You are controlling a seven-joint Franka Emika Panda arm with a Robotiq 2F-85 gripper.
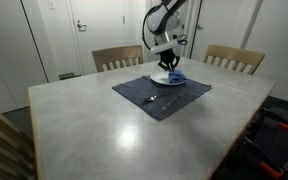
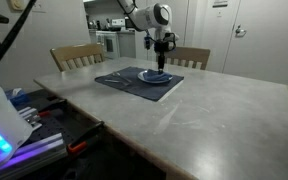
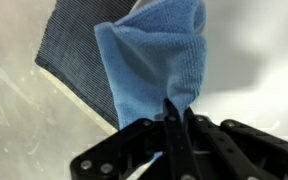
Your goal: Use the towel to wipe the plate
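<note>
I see the black two-finger gripper (image 3: 179, 108) clamped on the light blue cloth towel (image 3: 154, 50), directly over the round white plate (image 1: 160, 79). Plate sits on the dark grey fabric placemat (image 1: 144, 95), far side of the pale table (image 1: 104, 130). Towel touches plate.

Hand (image 3: 180, 112) cropped at bottom edge; held item (image 1: 152, 99) is the light blue towel.

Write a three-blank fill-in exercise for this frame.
1. The gripper is shut on a ___ towel.
2. The plate sits on a dark ___ spread on the table.
3. At the table's far side stand ___ chairs.
Missing words: blue; mat; two.
</note>
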